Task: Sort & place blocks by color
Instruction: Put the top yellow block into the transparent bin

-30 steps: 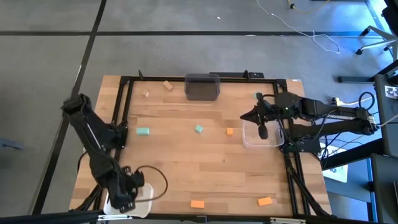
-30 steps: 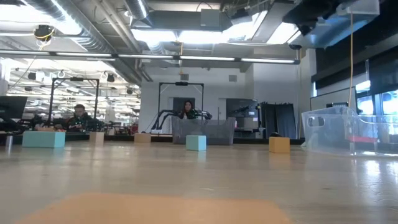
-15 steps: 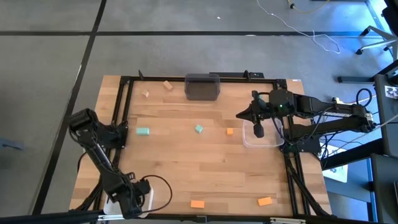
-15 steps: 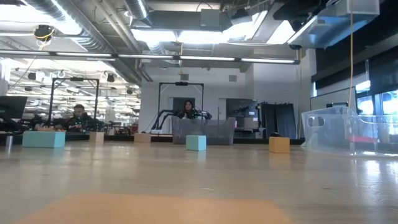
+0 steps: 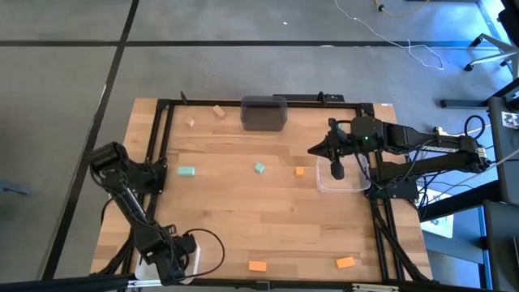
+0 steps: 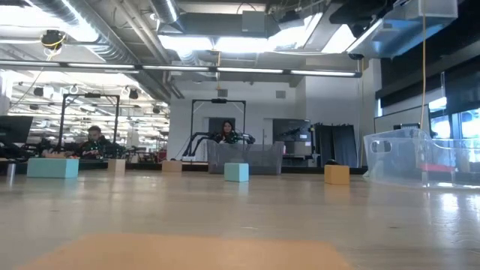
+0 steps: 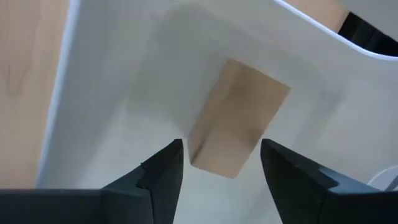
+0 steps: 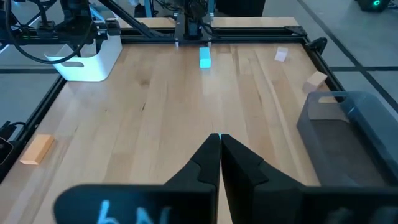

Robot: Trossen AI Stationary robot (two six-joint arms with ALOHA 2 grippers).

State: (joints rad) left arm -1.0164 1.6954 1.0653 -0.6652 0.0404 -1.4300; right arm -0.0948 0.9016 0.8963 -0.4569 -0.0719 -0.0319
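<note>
My left gripper (image 5: 168, 258) is open at the near left corner, over the white bin (image 5: 193, 258). A tan block (image 7: 239, 127) lies on the bin's floor, and my fingertips stand on either side of its near end without touching it. My right gripper (image 5: 337, 170) is shut and holds nothing that shows, above the clear bin (image 5: 344, 180) at the right. Teal blocks (image 5: 186, 172) (image 5: 259, 168) and an orange block (image 5: 300, 171) lie mid-table. Two more orange blocks (image 5: 258, 265) (image 5: 345, 262) lie near the front edge. Two tan blocks (image 5: 219, 112) (image 5: 189, 122) lie at the far left.
A dark grey bin (image 5: 264, 113) stands at the middle of the far edge. A black frame (image 5: 162, 130) runs around the table top. The wood between the blocks is bare. People sit in the room beyond the table in the low view.
My left arm has folded, and its gripper has gone a little toward the near edge, over the white bin. My right gripper has shifted slightly toward the table's left. It has kept still for the last half second.
</note>
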